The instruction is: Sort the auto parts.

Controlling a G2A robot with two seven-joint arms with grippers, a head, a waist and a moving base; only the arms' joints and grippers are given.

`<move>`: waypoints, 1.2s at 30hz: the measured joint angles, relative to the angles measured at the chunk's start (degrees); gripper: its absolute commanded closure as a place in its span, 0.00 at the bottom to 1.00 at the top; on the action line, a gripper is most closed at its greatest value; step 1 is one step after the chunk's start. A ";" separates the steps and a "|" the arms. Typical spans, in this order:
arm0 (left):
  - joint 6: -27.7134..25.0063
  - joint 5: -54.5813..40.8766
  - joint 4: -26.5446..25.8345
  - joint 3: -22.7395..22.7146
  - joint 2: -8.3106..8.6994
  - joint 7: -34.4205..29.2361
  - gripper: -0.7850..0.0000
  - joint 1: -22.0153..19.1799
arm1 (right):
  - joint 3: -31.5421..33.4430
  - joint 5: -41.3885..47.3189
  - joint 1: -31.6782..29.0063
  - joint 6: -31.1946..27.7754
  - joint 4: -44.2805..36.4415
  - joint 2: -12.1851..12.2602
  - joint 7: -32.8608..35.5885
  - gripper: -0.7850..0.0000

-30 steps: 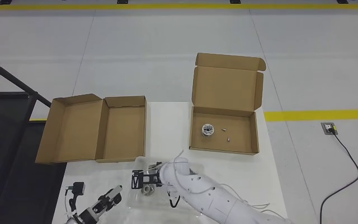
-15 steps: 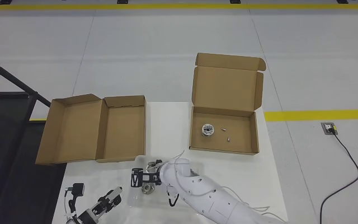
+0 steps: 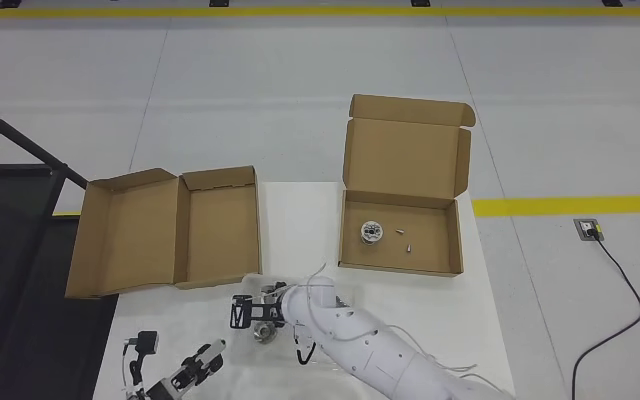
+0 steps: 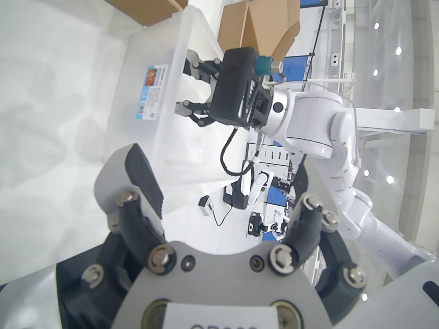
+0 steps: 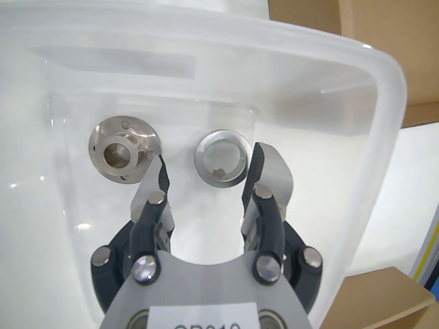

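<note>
Right claw (image 5: pixel 208 155) apart inside bin (image 5: pixel 377 111), ring (image 5: pixel 220 183) ahead between its fingers (image 5: pixel 250 172), flange (image 5: pixel 137 138) just outside one finger. Centre on ring, go lower, close square; keep clear of flange. Left claw (image 4: pixel 219 172) apart beside bin.

Print on bin sticker (image 4: pixel 151 92) illegible

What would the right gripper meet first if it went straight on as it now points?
Probably the metal ring, lying on the floor of the clear bin ahead of the open right gripper; depth is unclear.
</note>
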 measured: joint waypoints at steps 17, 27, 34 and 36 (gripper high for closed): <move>-4.92 -13.97 1.49 -5.02 0.03 3.62 0.00 -0.79 | -0.05 -0.22 0.50 -0.54 4.36 -2.70 -1.21 0.49; -5.18 -17.89 2.17 -7.56 0.15 2.85 0.00 -0.47 | 0.65 -0.96 0.69 -0.99 5.62 -3.29 -1.09 0.97; -5.62 -19.78 2.49 -9.32 0.14 3.23 0.00 -0.17 | 1.42 -1.85 0.48 -0.93 4.88 -3.23 -0.94 1.00; -5.54 -19.98 2.52 -9.65 0.15 3.16 0.00 -0.14 | 1.74 -2.43 0.16 -1.00 3.81 -2.95 -1.27 1.00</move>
